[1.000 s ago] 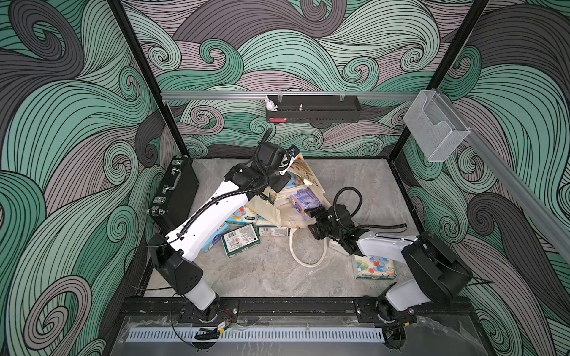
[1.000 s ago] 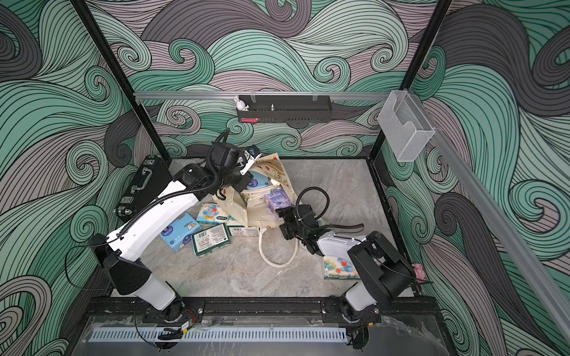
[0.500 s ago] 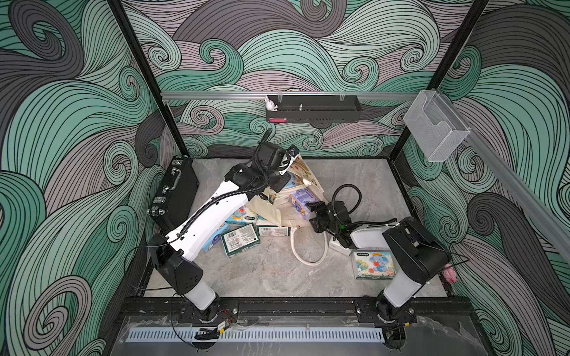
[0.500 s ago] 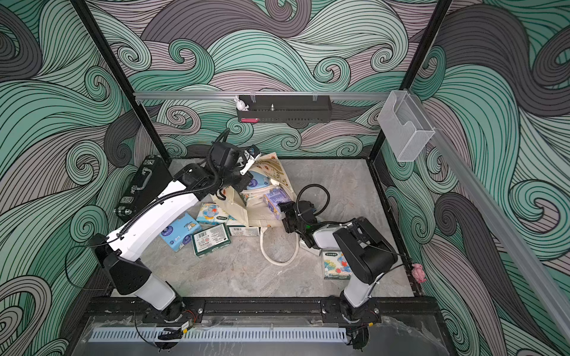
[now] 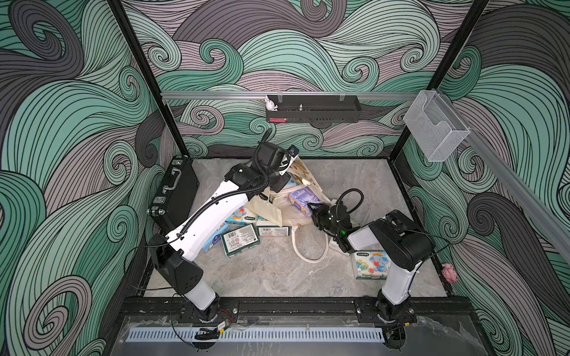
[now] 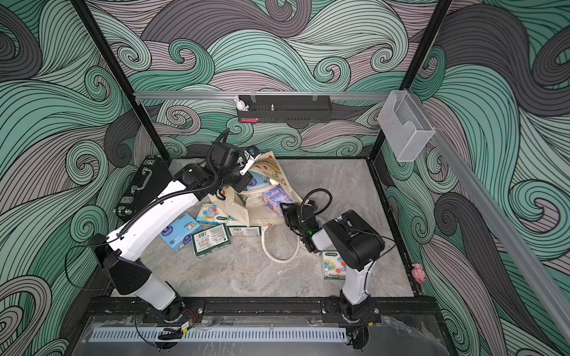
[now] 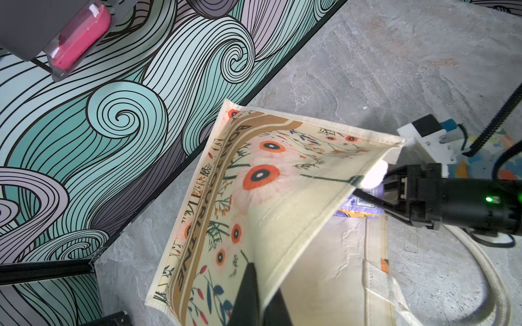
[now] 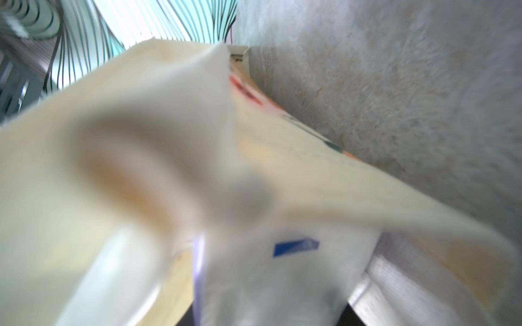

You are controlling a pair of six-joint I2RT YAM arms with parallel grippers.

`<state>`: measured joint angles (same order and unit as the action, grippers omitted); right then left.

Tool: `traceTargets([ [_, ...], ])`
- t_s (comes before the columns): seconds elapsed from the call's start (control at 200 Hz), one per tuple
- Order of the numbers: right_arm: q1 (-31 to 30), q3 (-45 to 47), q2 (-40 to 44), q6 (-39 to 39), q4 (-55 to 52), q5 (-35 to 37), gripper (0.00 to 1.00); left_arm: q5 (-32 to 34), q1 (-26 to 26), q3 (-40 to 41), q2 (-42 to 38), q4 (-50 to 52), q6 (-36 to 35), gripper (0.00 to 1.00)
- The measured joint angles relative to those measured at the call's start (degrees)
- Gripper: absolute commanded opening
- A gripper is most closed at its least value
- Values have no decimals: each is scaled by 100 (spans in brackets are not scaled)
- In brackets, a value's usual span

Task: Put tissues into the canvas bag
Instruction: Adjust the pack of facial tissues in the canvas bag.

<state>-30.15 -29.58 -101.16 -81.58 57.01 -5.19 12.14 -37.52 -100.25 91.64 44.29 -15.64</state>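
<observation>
My left gripper (image 7: 262, 299) is shut on the upper edge of the canvas bag (image 5: 277, 212) and holds the floral side (image 7: 254, 183) up, so the mouth gapes. A purple tissue pack (image 5: 299, 198) lies in the mouth, with a light blue pack (image 5: 288, 183) deeper inside. My right gripper (image 5: 311, 209) reaches in low, and its fingers close on the purple pack (image 7: 356, 210), while the bag's canvas fills most of the blurred right wrist view (image 8: 268, 276). Several more tissues lie on the floor: a cartoon pack (image 5: 240, 215), a blue one (image 5: 216, 237), green labelled ones (image 5: 240, 243) and an elephant pack (image 5: 370, 265).
A black briefcase (image 5: 174, 194) leans on the left wall. The bag's handle loop (image 5: 308, 249) trails over the floor beside my right arm. A black shelf (image 5: 311, 108) and a clear bin (image 5: 435, 129) hang on the walls. A pink toy (image 5: 448, 272) sits at the right edge.
My right arm has folded in and pushed its gripper up to the bag's mouth, and its jaws have narrowed round the purple pack. The left arm and the bag have not moved.
</observation>
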Motion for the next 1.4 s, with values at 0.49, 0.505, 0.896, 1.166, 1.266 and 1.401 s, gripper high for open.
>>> traceTargets([
  [0.49,-809,-59,4977,5490,-4979,391,22,-350,87,-444,319,238,-516,0],
  [0.505,-870,-79,4988,5663,-5056,437,20,-376,92,-490,341,269,-527,0],
  [0.896,-1591,-173,4673,10813,-4640,1744,0,-1471,114,-2144,1189,1639,-595,0],
  [1.166,-1655,-282,4063,12815,-4378,1567,0,-1672,109,-1829,1010,1499,-387,0],
  [1.266,-1718,-278,3738,13195,-4129,1567,0,-1707,109,-1576,894,1351,-291,0],
  [1.401,-1786,-352,3283,13556,-3644,1578,0,-1840,111,-1506,833,1281,-184,0],
])
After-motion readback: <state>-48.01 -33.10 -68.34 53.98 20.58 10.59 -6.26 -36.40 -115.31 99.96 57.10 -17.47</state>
